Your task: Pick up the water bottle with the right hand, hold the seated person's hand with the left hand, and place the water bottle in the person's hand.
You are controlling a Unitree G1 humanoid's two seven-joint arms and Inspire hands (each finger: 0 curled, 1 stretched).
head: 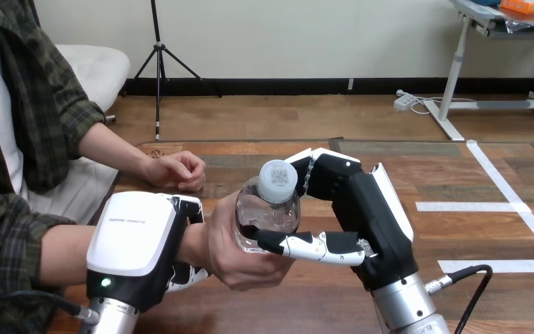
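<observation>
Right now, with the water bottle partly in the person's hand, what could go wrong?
1. The water bottle is tilted and the person's hand only cups its lower side; if the right robot hand, curled round it, releases early, it may slip out.
2. The left robot hand is curled round the person's wrist; a tug by either arm could strain it or jolt the water bottle.

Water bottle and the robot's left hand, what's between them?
In the head view, the person's nearer hand, cupping the water bottle; the left hand clasps its wrist, the right hand grips the bottle.
</observation>
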